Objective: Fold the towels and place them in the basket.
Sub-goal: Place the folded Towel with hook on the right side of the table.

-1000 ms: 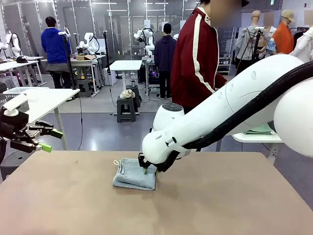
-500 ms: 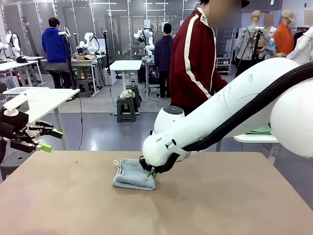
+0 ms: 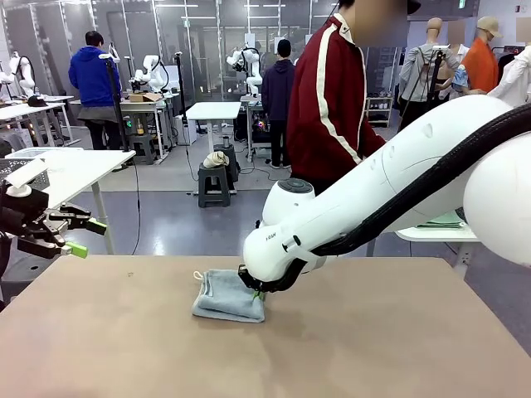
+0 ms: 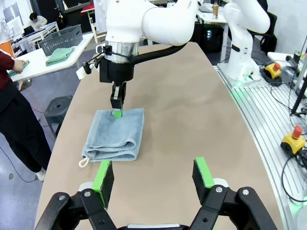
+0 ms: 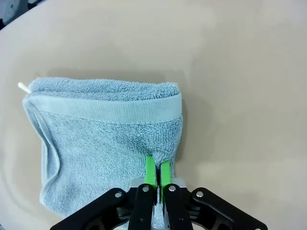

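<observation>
Folded pale blue terry towel pinched by the right gripper on the brown tabletop

In the front view that gripper's black body covers the towel's right far corner. In the right wrist view the fingers cut off the towel's near edge; there the green pads are pressed together on a puckered ridge of cloth near its right edge. The towel lies flat, left of the table's middle, towards the far side. Folded nearly square, its long axis is hard to tell. Its hemmed band faces away from the right wrist, and its small white loop sticks out at the far-left corner. The left gripper hangs off the table's left edge, well apart, jaws spread wide on nothing.
</observation>
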Robot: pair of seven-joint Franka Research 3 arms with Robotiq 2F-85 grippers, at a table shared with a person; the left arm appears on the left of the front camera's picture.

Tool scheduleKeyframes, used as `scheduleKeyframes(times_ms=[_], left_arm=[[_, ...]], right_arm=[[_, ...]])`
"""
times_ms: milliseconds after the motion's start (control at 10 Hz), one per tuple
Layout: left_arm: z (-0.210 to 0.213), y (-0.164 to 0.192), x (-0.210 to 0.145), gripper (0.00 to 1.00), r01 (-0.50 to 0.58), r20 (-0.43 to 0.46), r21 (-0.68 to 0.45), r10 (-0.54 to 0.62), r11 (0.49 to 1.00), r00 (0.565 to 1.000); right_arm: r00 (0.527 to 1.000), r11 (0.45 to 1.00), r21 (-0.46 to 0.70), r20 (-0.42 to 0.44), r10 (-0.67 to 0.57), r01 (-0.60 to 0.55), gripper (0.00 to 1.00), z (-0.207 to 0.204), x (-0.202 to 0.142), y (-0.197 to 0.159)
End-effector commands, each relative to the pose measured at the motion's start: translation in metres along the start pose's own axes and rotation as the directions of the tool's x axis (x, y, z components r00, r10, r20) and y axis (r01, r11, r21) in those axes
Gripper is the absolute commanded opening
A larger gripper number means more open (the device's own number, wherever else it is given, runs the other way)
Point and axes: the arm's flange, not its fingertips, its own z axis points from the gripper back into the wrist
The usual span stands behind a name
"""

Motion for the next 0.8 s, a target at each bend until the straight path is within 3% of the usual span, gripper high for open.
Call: scheduleKeyframes(times_ms=[0, 400, 700], left_arm=[[0.0, -0.003, 0.002, 0.84, 0.003, 0.005, 0.003, -0.003, 1.0, 1.0], [0.0, -0.003, 0.002, 0.84, 0.003, 0.005, 0.003, -0.003, 1.0, 1.0], [0.0, -0.003, 0.002, 0.84, 0.003, 0.005, 0.003, -0.003, 1.0, 1.0]], right_arm=[[1.0, 1.0, -0.031, 0.029, 0.004, -0.003, 0.0, 0.017, 0.002, -0.025], [0.998, 0.996, -0.067, 0.032, 0.057, -0.055, 0.0, 0.039, 0.018, -0.08], [0.999, 0.997, -0.065, 0.031, 0.041, -0.039, 0.0, 0.037, 0.026, -0.082]])
